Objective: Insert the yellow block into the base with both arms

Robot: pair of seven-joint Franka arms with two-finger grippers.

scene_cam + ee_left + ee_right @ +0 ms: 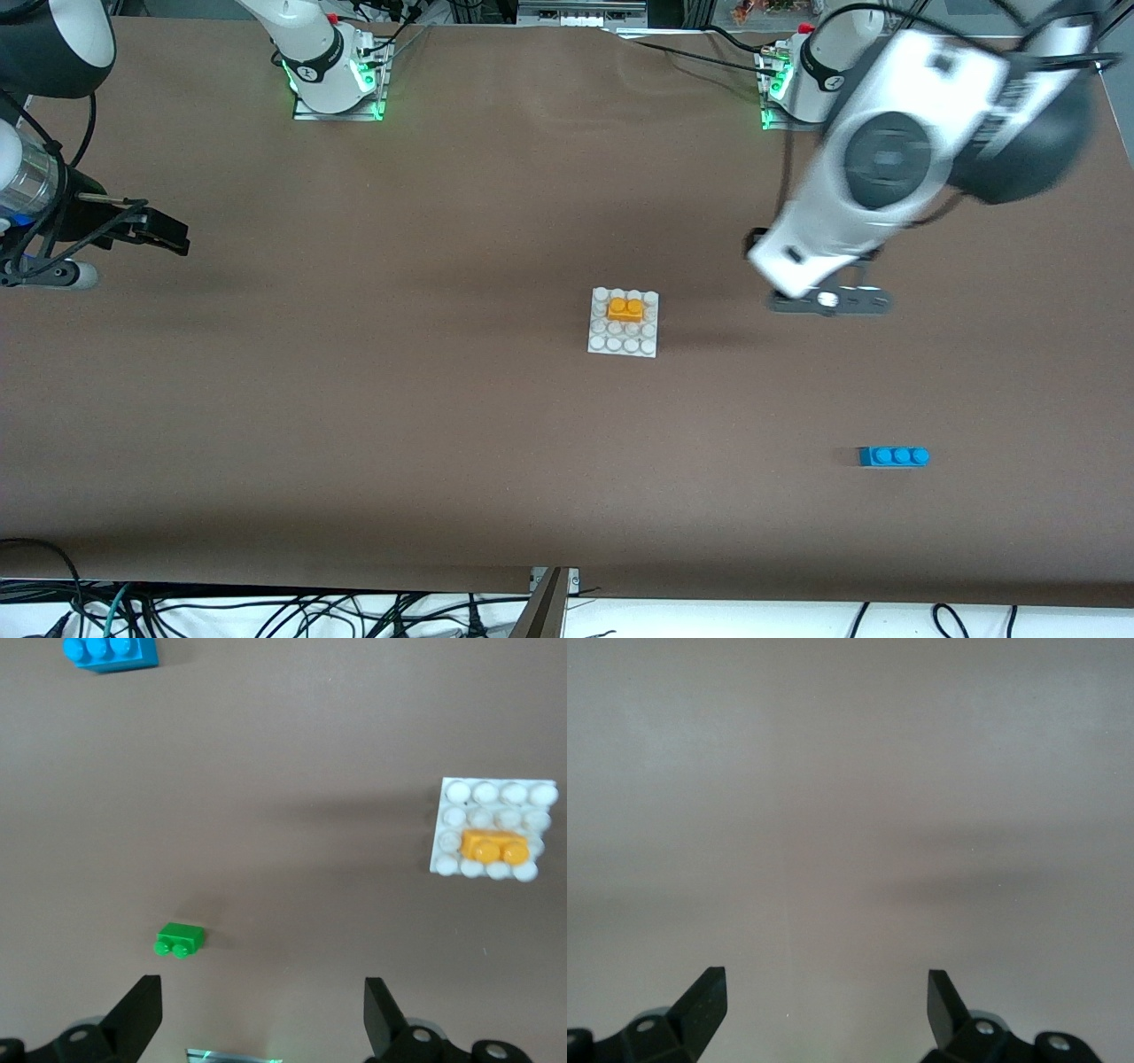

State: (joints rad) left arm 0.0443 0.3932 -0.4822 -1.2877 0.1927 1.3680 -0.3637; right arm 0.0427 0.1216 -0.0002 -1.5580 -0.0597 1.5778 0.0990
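The yellow block [625,308] sits pressed onto the white studded base [602,344] at mid-table, in the stud rows on the robots' side. The left wrist view shows the same yellow block [493,847] on the base [484,794]. My left gripper [263,994] hangs open and empty above the table between the base and the left arm's end. In the front view the left arm's hand [873,164] covers its fingers. My right gripper [827,988] is open and empty over bare table at the right arm's end, where the right gripper [168,235] waits well away from the base.
A green two-stud brick [181,939] lies on the table just under my left gripper; the left arm hides it in the front view. A blue three-stud brick [893,456] lies nearer the front camera toward the left arm's end, also the blue brick [111,651].
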